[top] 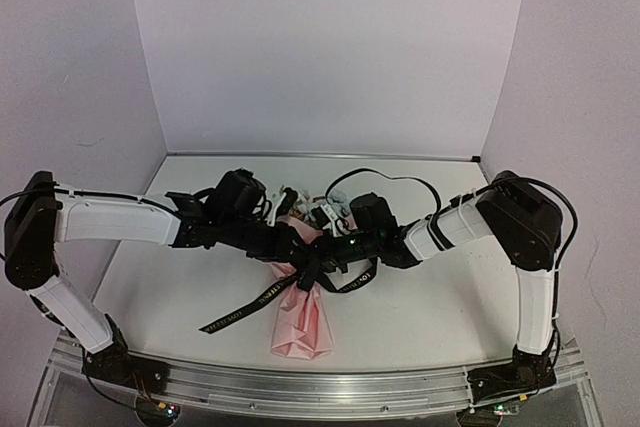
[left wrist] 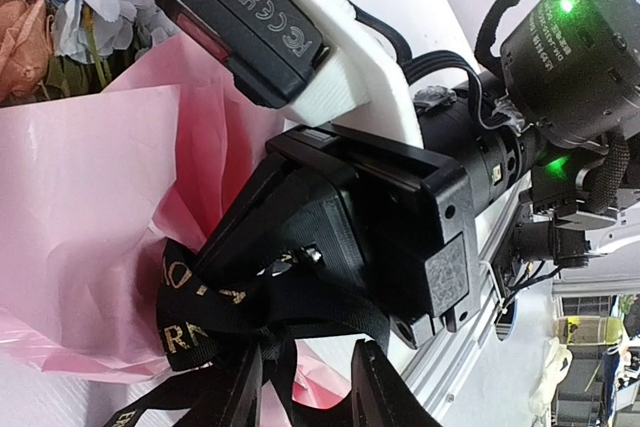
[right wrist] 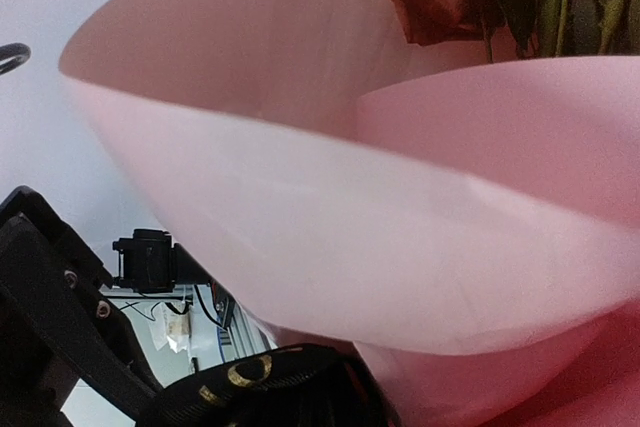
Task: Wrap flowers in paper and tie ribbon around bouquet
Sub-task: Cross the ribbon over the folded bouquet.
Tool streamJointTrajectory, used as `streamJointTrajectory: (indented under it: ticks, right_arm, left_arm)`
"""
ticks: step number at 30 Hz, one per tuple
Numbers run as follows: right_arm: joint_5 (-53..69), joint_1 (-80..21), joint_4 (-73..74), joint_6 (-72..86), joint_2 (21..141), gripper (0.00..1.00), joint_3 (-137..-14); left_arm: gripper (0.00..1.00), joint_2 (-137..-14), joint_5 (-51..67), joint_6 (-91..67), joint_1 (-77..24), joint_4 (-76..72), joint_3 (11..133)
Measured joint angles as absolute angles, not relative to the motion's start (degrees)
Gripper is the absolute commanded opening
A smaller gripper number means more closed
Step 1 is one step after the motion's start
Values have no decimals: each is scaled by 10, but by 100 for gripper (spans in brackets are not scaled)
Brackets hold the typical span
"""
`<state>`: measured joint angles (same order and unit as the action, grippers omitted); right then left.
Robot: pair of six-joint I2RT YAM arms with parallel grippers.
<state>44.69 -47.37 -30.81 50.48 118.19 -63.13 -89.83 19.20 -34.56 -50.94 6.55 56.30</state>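
Centre of the top view: the bouquet (top: 300, 319) lies flat on the white table (top: 450, 312), with its blunt paper end toward the bottom of the frame and its head partly hidden under the two wrists. The ribbon (top: 243, 305), black with gold lettering, is bunched around the cone's upper part, and one tail runs off toward the lower left. The left gripper (top: 296, 247) and the right gripper (top: 332, 245) meet just beside each other over that bunch. In the left wrist view the right gripper's jaws are pressed together on a fold of the ribbon at mid-frame. The left gripper's own fingers (left wrist: 385, 392), at the bottom edge, stand apart with ribbon strands and pink paper showing in the gap; whether they touch the ribbon cannot be told. The paper (left wrist: 80, 197) fills the left half, and the flowers (left wrist: 60, 2) sit at upper left, pale blue beside rust.
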Motion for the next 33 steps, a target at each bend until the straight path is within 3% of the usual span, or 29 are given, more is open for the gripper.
streamJointTrajectory:
  ticks: [7, 33]
  right_arm:
    - [447, -474, -308, 505, 1182, 0, -631]
    - [455, -474, -308, 517, 1182, 0, -642]
  left_arm:
    - [26, -868, 155, -362, -507, 66, 539]
    - [24, -867, 138, -408, -487, 33, 489]
